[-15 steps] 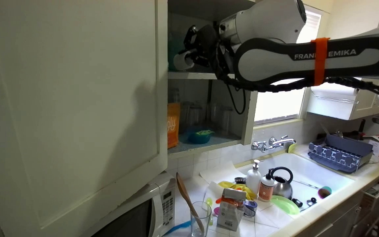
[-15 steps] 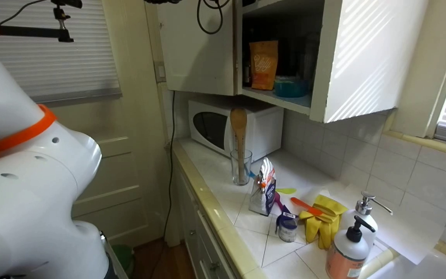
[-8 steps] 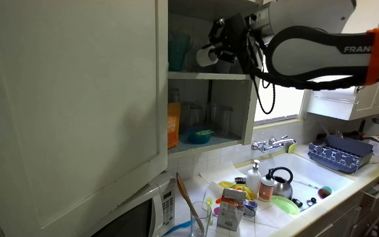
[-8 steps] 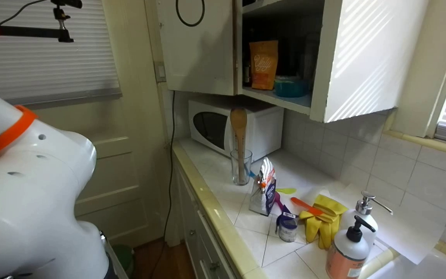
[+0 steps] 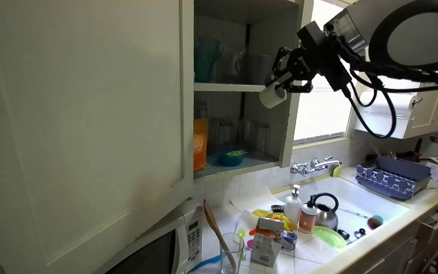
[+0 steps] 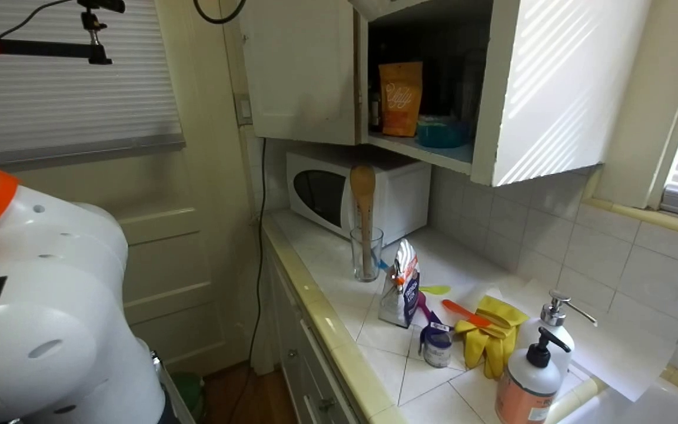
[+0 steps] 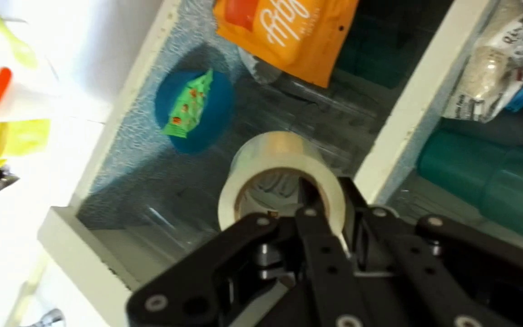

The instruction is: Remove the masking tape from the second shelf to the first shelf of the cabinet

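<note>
The masking tape (image 5: 271,97) is a cream-white roll. My gripper (image 5: 278,83) is shut on its wall; in the wrist view the gripper (image 7: 329,195) has one finger inside the ring of the tape (image 7: 284,147) and one outside. The roll hangs tilted in front of the open cabinet (image 5: 89,114), level with and just below the edge of the second shelf (image 5: 230,88). The first shelf (image 5: 238,172) lies below; it also shows in an exterior view (image 6: 421,156) and the wrist view (image 7: 120,109). The gripper is out of one exterior view.
On the first shelf stand an orange bag (image 5: 200,146), a blue bowl (image 5: 229,158) with a green packet, and clear glasses (image 5: 224,133). The second shelf holds a teal pitcher (image 5: 205,59) and grey mug (image 5: 260,68). The cabinet side wall (image 5: 288,129) stands near the roll.
My gripper has drawn the tape out from above the second shelf, moving right in the exterior view, then down, and it has tilted downward. The arm has pulled back from the cabinet.
</note>
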You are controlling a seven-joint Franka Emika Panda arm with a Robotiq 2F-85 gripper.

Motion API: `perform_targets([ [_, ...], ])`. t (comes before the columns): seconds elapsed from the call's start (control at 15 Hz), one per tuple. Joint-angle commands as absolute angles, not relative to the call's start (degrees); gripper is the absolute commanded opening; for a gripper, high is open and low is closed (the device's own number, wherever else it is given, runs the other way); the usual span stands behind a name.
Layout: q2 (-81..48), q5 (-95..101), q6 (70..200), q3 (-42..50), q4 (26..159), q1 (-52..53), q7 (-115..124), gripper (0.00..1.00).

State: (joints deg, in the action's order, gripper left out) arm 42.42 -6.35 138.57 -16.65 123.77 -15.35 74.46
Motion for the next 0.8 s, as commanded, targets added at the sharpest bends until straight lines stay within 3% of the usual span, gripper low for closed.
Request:
perform_targets([
  [0.0,44.54,-8.18,131.02,-13.05,127.44,-11.47,78.27,0.04],
  [0.73,39.12,-14.82,130.88,-3.85,139.8,-10.09,79.82,0.04],
])
